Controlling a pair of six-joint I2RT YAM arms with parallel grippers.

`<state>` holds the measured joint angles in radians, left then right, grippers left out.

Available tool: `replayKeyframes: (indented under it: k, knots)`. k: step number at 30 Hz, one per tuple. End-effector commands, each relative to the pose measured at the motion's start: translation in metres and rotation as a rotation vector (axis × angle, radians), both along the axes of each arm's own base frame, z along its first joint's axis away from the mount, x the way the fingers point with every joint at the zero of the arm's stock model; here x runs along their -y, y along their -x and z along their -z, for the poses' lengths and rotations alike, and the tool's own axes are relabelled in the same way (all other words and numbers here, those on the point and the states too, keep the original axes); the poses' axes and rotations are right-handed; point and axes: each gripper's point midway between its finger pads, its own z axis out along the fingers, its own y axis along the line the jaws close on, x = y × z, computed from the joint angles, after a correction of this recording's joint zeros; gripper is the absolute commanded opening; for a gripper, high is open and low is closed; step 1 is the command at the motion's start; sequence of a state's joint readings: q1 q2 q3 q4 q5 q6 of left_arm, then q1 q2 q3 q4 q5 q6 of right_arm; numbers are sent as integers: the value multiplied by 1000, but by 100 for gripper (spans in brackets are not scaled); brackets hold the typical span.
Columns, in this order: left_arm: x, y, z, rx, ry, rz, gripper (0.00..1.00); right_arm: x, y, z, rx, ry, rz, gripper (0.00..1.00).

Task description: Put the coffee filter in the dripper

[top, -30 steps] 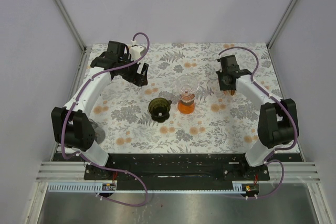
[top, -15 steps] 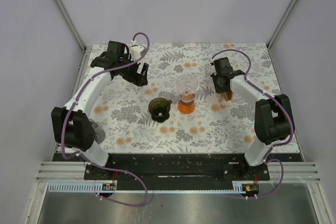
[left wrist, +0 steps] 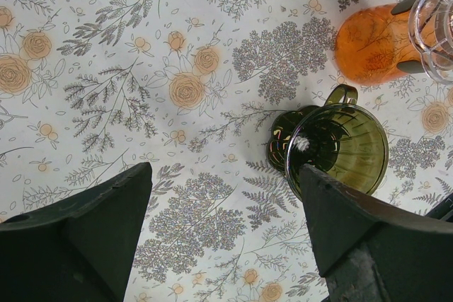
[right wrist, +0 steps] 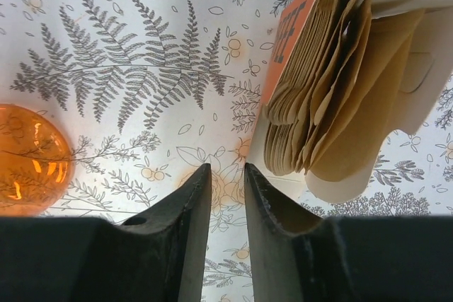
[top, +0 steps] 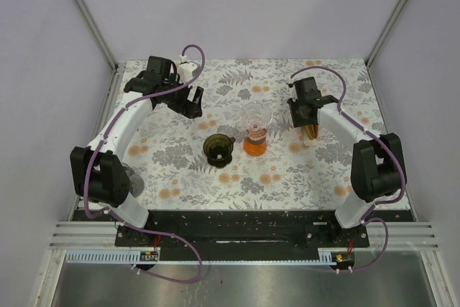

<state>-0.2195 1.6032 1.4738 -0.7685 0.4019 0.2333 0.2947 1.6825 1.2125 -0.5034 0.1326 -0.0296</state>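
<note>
The right gripper's fingers [right wrist: 192,206] stand close together with only a slim strip of cloth showing between them, and nothing is pinched there. The right gripper [right wrist: 226,171] points down at the flowered cloth [right wrist: 127,54], just left of an open box [right wrist: 425,54]. The box stands upright with its flap open. It holds a stack of brown filters [right wrist: 333,76], which fan out of its mouth toward the fingers. The fingertips are near the stack's lower edge but do not touch it. To the far left in the right wrist view sits the rim of the orange carafe [right wrist: 25,153].

The left gripper's fingers [left wrist: 106,217] are spread wide and hold nothing. The left gripper [left wrist: 225,171] hangs above the cloth. The green dripper [left wrist: 347,150] stands upright just beside the tip of one finger in the left wrist view, its handle toward the carafe, and its cone holds no filter. Whether that finger touches the dripper cannot be told from there. From above the dripper sits well apart from the left gripper, toward the middle of the table [top: 180,177]. The carafe stands just beside the dripper, with a clear glass piece [left wrist: 435,26] on top. The box stands on the carafe's far side, under the right gripper.
</note>
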Motion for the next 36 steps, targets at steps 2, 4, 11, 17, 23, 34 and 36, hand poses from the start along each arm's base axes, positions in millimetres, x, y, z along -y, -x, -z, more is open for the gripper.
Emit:
replayKeyframes:
  k: [2, 4, 11, 17, 23, 34, 36]
  knots:
    - [5, -3, -26, 78, 35, 28, 88, -13, -6, -46, 99, -73, -22, 34]
    - [4, -3, -27, 80, 37, 28, 88, -12, -6, -49, 107, -72, -20, 34]
    - [4, -2, -27, 80, 34, 30, 88, 5, -10, -81, 203, -11, 23, 28]
    - [4, -2, -27, 82, 34, 30, 88, 24, -21, -99, 281, 85, 67, 27]
    - [4, -1, -27, 82, 32, 33, 88, 43, -33, -94, 261, 193, 72, 24]
    - [4, -2, -28, 82, 32, 33, 88, 54, -50, -73, 194, 278, 15, 24]
    - [4, -1, -26, 78, 32, 31, 88, 54, -50, -71, 188, 279, 10, 25]
